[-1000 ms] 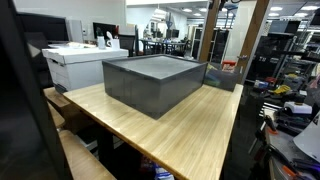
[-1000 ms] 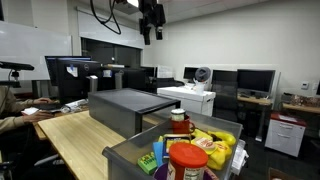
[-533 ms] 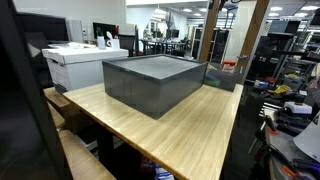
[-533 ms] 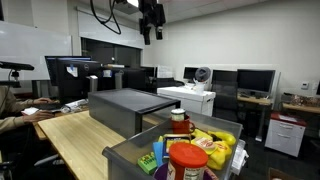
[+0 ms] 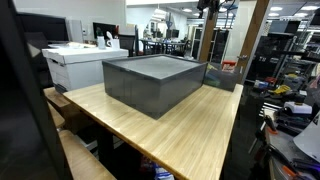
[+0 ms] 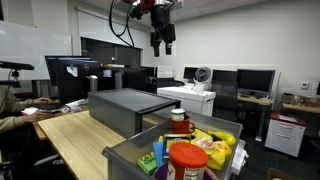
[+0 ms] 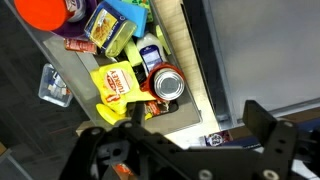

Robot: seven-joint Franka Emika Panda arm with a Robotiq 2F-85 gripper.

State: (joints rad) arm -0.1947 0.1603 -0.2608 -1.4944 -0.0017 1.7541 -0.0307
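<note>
The gripper (image 6: 162, 50) has moved sideways and a little lower than a moment ago, away from the dark box (image 6: 125, 105) and to above the grey bin (image 6: 125, 158) on the surface (image 6: 75, 130). Its fingers (image 7: 265, 125) stand wide open and hold nothing. This puts the groceries in the wrist view. The can (image 7: 167, 83) sits in the bin, well below the fingers and about between them. It seems to stand upright: its long axis runs upward, with the round top toward the fingers.
</note>
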